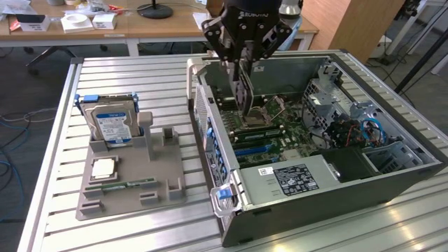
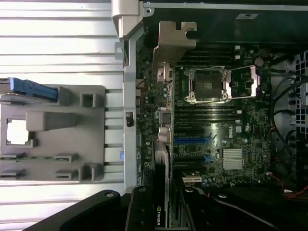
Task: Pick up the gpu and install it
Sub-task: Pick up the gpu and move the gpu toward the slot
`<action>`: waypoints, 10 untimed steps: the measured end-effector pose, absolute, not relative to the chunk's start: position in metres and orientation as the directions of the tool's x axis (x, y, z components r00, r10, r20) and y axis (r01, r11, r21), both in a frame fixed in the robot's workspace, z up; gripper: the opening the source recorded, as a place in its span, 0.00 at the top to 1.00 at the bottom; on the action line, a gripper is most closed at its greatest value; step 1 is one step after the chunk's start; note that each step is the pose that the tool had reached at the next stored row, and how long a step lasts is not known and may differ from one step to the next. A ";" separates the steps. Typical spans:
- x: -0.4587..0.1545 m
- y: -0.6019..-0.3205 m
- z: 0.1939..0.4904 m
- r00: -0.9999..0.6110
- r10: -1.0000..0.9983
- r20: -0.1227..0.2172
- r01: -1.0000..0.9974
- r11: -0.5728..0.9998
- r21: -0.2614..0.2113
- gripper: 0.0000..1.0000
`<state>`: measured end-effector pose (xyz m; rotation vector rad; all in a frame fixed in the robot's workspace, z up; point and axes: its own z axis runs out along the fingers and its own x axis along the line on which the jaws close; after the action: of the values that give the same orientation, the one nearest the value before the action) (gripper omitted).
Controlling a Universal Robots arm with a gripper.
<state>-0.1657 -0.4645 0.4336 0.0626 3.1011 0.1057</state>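
The gpu, a thin black card, hangs upright and edge-on over the open computer case, well above the motherboard near the case's rear wall. My gripper is shut on its upper edge. In the wrist view the gpu runs lengthwise beside the rear wall. Its pale metal bracket is at the far end, and a green logo sits close to my gripper. The blue expansion slots lie alongside the card.
A grey parts holder stands on the slatted table at the exterior view's left. It carries a silver hard drive, a processor chip and a green memory stick. The power supply and cables fill the case's near and right parts.
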 end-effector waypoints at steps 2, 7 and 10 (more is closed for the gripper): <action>-0.158 -0.464 0.433 -0.998 0.042 -0.037 0.039 0.997 0.071 0.74; -0.138 -0.464 0.433 -0.998 0.042 -0.036 0.039 0.996 0.079 0.74; -0.125 -0.465 0.434 -0.998 0.042 -0.036 0.039 0.996 0.084 0.74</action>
<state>-0.1251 -0.4645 0.4335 0.0628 3.1005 0.1293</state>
